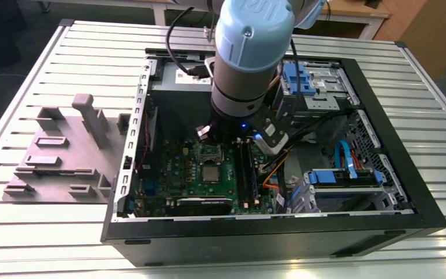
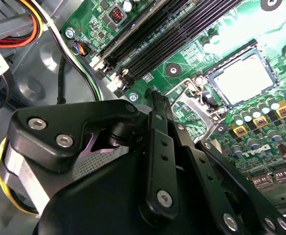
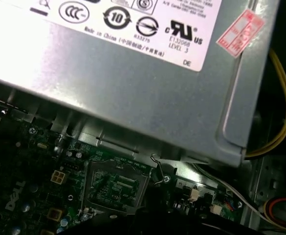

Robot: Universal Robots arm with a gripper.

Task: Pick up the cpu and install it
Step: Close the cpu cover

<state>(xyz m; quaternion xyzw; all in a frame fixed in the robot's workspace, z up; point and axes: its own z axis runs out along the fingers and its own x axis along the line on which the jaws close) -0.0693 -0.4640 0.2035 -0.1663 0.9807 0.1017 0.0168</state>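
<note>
The cpu [image 2: 243, 78], a pale silvery square, lies flat in its dark socket on the green motherboard [image 2: 191, 54]; in the exterior view the cpu [image 1: 209, 172] sits mid-board. The socket's metal hold-down frame [image 2: 201, 110] is swung open beside it, with its wire lever raised. That frame [image 3: 116, 188] also appears in the first wrist view, with board visible through its window. My gripper [image 2: 155, 98] hangs just over the frame's edge, its black fingers drawn together with nothing between them. The arm [image 1: 250, 58] reaches down into the open computer case.
Black memory slots [image 2: 182, 29] run beside the socket. A large grey box with a white label [image 3: 133, 73] overhangs the board's far edge. Coloured cables [image 2: 30, 29] crowd one side. Blue drive bays [image 1: 316, 81] line the case, and a grey fixture [image 1: 60, 151] stands outside it.
</note>
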